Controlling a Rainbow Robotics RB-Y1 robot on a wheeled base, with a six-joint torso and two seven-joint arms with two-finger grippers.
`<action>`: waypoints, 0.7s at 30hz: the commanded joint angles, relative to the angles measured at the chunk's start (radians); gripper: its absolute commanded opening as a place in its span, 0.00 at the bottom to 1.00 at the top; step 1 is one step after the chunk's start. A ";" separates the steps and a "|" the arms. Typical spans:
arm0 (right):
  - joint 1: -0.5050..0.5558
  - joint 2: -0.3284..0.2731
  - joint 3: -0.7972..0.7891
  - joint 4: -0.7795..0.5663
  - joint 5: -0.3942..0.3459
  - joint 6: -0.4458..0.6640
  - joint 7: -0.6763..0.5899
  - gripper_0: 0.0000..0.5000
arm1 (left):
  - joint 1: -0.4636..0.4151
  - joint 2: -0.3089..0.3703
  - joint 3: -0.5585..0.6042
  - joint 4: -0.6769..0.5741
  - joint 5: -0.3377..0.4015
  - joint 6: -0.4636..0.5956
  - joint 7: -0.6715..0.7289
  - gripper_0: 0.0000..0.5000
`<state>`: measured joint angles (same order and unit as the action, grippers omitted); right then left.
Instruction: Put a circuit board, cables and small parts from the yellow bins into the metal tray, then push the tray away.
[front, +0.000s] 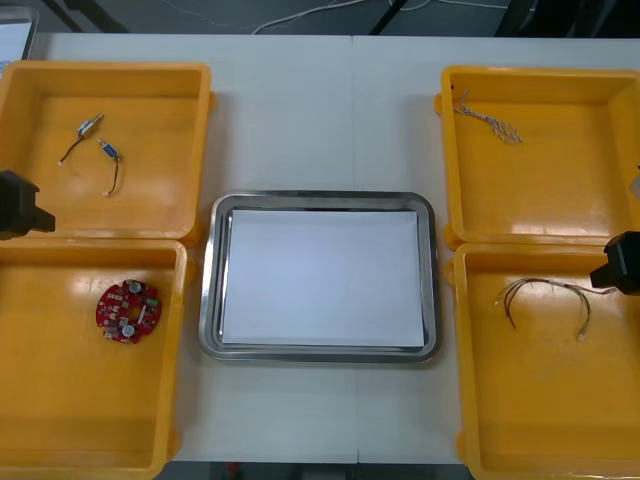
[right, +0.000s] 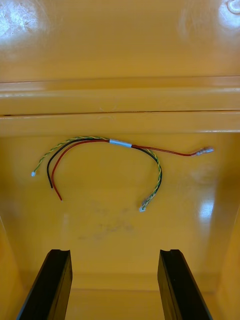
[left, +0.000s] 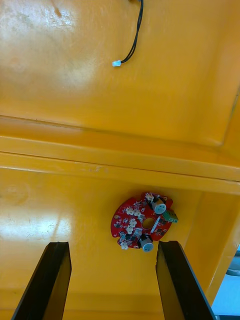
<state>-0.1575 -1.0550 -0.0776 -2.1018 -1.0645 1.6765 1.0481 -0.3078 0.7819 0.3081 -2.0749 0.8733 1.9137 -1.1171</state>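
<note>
Left gripper (left: 112, 285) hangs over the lower-left bin (front: 60, 440), spread wide with nothing in its grasp. The circuit board (left: 144, 227) lies flat on that bin's floor just ahead, sitting closer to one finger (left: 180, 280) than the other. So to my eye the board is your first pick.

Line up first: slide sideways until the board is midway between the fingers, then come straight down. Close on its bare rim and keep off the little parts standing on top, which would likely make the grip slip. Lift high enough to clear the bin wall before you swing over to the tray (front: 208, 290) at centre frame. Its white inside has nothing on it yet.

Right gripper (right: 114, 285) waits over the lower-right bin (front: 540, 440), also spread and holding nothing. The red and yellow cable (right: 120, 143) is looped ahead of its fingers, near the bin's far wall.

Now the blind spots. In the front view both arms are cut off by the frame edges, so you can't judge height over the bin floors. The bits (front: 97, 145) at upper left are too small to tell apart. The pale twisted cable (front: 488, 122) at upper right won't give up its colours. The black cable (left: 132, 35) beyond the board runs out of frame.
</note>
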 joint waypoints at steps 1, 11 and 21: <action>0.015 0.010 -0.030 -0.003 0.008 -0.008 0.030 1.00 | 0.012 0.046 0.016 -0.031 -0.008 0.006 -0.069 1.00; 0.015 0.010 -0.030 -0.003 0.008 -0.008 0.030 1.00 | 0.012 0.046 0.016 -0.031 -0.008 0.006 -0.069 1.00; 0.015 0.010 -0.030 -0.003 0.008 -0.008 0.030 1.00 | 0.012 0.046 0.016 -0.031 -0.008 0.006 -0.069 1.00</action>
<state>-0.1575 -1.0550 -0.0776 -2.1018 -1.0645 1.6765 1.0481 -0.3078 0.7819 0.3081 -2.0749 0.8733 1.9137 -1.1171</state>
